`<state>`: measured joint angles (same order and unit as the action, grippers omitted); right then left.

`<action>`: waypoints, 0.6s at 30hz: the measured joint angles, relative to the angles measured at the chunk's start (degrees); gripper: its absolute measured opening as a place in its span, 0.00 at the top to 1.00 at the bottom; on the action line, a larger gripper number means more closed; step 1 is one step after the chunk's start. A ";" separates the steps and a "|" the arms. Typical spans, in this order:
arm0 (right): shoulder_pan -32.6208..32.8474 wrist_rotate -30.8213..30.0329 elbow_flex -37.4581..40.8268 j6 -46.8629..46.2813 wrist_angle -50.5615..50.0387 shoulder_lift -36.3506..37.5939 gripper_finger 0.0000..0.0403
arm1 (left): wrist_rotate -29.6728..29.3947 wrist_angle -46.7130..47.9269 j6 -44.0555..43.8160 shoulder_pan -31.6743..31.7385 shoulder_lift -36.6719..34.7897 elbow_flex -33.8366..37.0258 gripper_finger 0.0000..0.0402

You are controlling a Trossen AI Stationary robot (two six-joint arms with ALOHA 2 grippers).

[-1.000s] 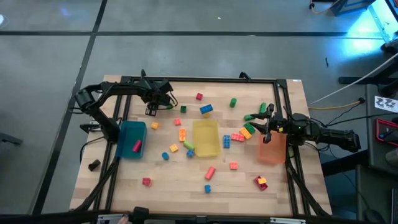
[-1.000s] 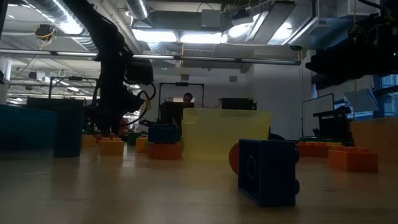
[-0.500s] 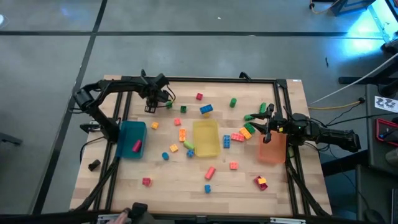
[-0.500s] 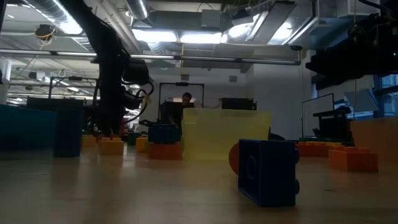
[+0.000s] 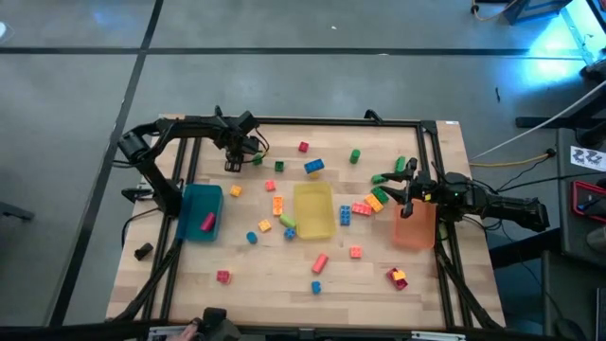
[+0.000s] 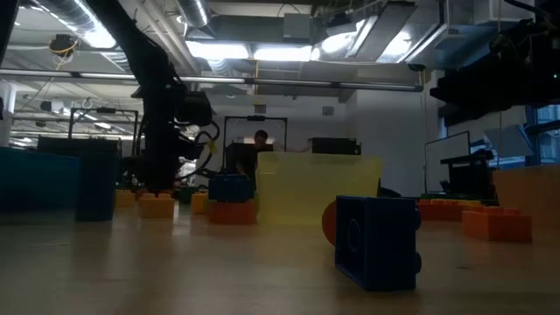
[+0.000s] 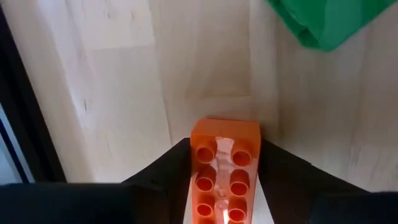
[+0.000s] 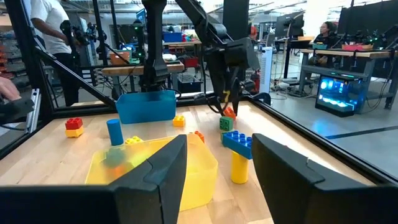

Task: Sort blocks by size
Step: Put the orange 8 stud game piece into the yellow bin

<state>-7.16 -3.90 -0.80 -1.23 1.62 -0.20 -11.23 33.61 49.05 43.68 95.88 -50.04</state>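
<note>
Left end effector [image 7: 222,186] gripping orange block [image 7: 222,174], shifted slightly toward blue bin [image 5: 201,212]

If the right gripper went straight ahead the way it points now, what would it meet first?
Most likely the yellow bin, directly past the open right gripper in its wrist view. The blue-topped yellow block stands just off that line; depth is hard to judge.

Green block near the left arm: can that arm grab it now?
Probably not yet: the left gripper clamps an orange studded plastic brick, though the small green plastic block lies unobstructed close beside it.
</note>
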 joint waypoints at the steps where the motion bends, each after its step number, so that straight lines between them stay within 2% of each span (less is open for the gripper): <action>1: 0.01 0.00 0.00 0.02 -0.01 0.02 0.55 | 0.07 0.04 -1.15 -0.15 0.00 0.00 0.65; 3: 0.02 0.02 0.00 0.02 0.01 0.00 0.55 | -0.04 0.17 -4.18 -0.46 0.00 0.02 0.69; 6: 0.02 0.00 0.02 0.02 0.15 0.01 0.55 | 0.16 0.99 -9.10 -1.27 -0.28 -0.71 0.69; 8: 0.01 -0.02 0.03 0.02 0.43 0.00 0.55 | 2.53 2.33 -12.81 -2.24 -0.67 -1.84 0.69; 18: 0.01 -0.15 0.04 0.00 1.23 -0.02 0.55 | 26.90 1.29 -32.71 -7.26 -7.24 -12.88 0.69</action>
<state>-7.15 -4.05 -0.75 -1.23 2.85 -0.23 15.67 34.89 16.33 36.42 88.64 -62.92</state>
